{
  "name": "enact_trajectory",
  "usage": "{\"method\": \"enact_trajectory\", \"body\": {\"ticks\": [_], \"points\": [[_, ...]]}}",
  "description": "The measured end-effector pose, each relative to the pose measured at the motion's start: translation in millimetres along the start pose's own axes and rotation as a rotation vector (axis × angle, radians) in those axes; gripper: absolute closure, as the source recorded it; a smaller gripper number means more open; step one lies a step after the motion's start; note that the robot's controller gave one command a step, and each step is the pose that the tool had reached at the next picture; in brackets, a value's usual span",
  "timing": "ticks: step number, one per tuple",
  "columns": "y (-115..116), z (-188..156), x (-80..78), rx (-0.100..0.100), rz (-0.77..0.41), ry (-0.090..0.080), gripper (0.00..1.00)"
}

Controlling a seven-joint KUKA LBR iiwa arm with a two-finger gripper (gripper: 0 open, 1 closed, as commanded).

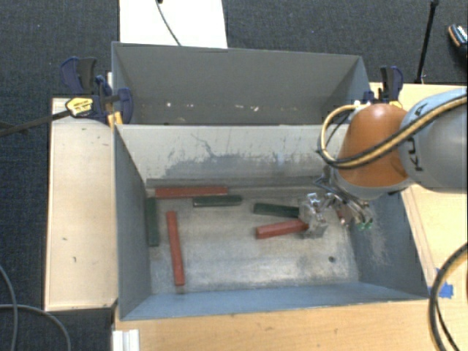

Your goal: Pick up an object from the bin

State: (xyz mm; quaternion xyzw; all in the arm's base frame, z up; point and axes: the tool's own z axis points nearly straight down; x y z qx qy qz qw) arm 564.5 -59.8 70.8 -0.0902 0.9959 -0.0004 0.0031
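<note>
One red stick (280,230) | lies flat | right end just beside claw (316,216)

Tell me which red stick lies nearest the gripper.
The red stick right of centre, its end at the gripper; the other two lie farther left.

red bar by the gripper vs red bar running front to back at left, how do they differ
The slim red bar at right lies crosswise, looks shorter and ends at the gripper; the slim red bar at left runs front to back, looks longer and lies apart. Both lie flat.
</note>
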Motion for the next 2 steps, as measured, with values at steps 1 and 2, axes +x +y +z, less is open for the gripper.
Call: {"method": "enact_trajectory", "body": {"ticks": [1,2], "points": [[1.7,-117.1,12.8,0.002,-0.022,-0.004,1.0],[-4.5,-184.9,-20.6,0.002,-0.185,-0.004,1.0]]}}
